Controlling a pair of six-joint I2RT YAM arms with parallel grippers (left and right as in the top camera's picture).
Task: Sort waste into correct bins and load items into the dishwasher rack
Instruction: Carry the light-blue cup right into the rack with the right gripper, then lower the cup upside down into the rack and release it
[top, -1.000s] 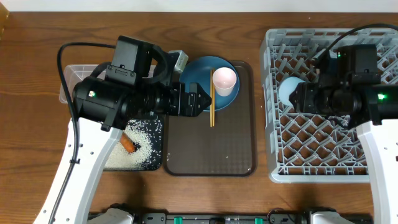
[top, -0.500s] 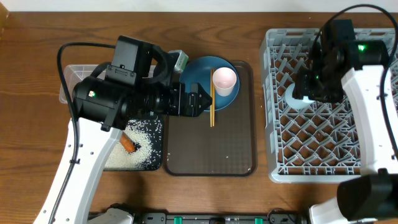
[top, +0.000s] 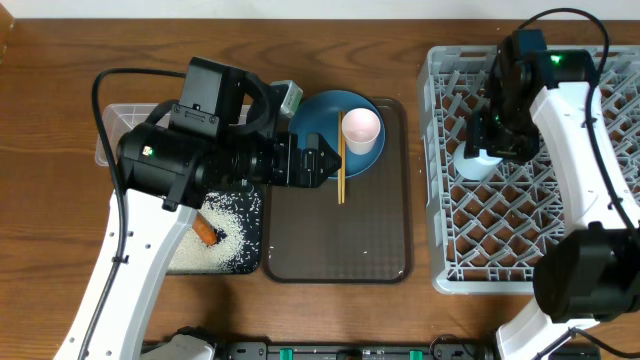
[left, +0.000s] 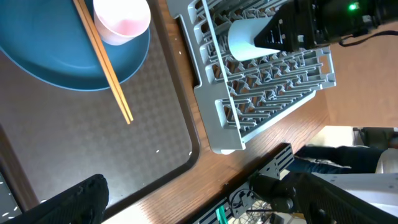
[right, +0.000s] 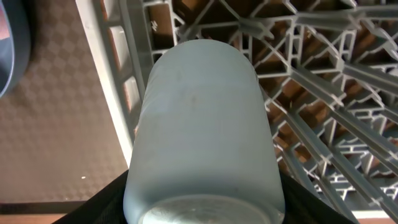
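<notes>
The right arm is bent over the dishwasher rack (top: 520, 240), where the light-blue cup (right: 199, 124) is clamped between the right fingers (right: 106, 210) near its left edge. The left fingers (left: 74, 199) are spread wide, empty, over the brown tray (top: 340, 240).

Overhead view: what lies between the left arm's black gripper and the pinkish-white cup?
Overhead, wooden chopsticks lying across the round dark-blue plate separate left gripper from pinkish-white cup.

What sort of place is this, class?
Probably a dish-clearing station in a robot lab: a dishwasher rack, a tray with a plate and chopsticks, and leftover rice.
</notes>
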